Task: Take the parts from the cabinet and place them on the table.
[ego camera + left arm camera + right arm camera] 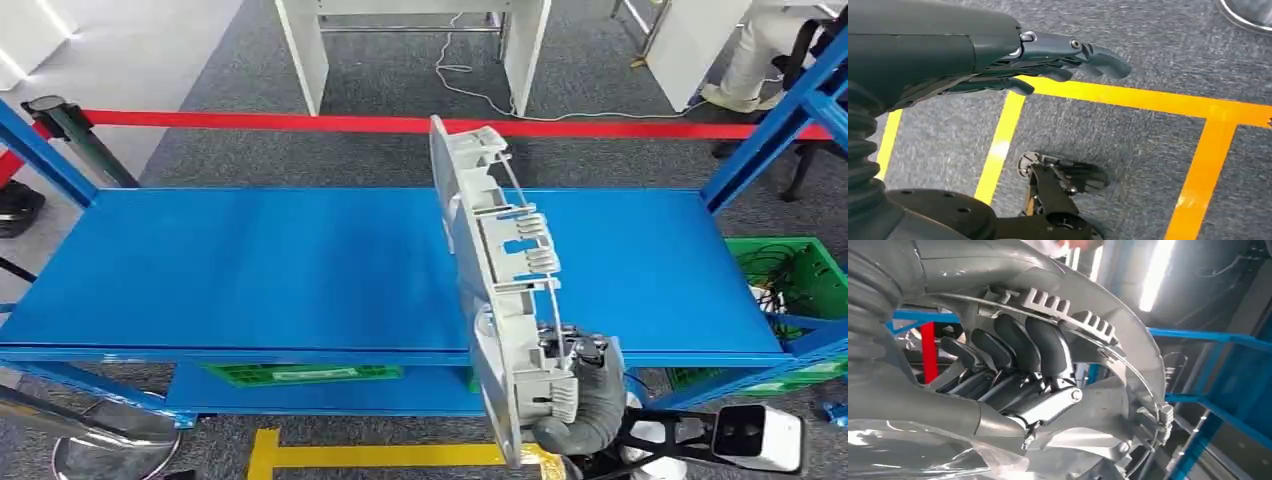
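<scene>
A long grey moulded plastic part (500, 280) with ribs, slots and thin wire loops stands nearly on edge above the blue shelf (250, 270). My right hand (590, 395) grips its lower end near the shelf's front edge. In the right wrist view the dark fingers (1023, 347) curl around the part (1118, 340) next to its ribbed fins. My left hand (1048, 62) hangs at my side above the grey carpet, its fingers loosely stretched out with nothing in them.
The blue shelf's top is bare. A red barrier tape (300, 122) runs behind it, with white table legs (310, 50) beyond. Green crates sit at the right (790, 275) and under the shelf (300, 374). Yellow floor lines (1143, 100) cross the carpet. A seated person's legs (760, 50) are far right.
</scene>
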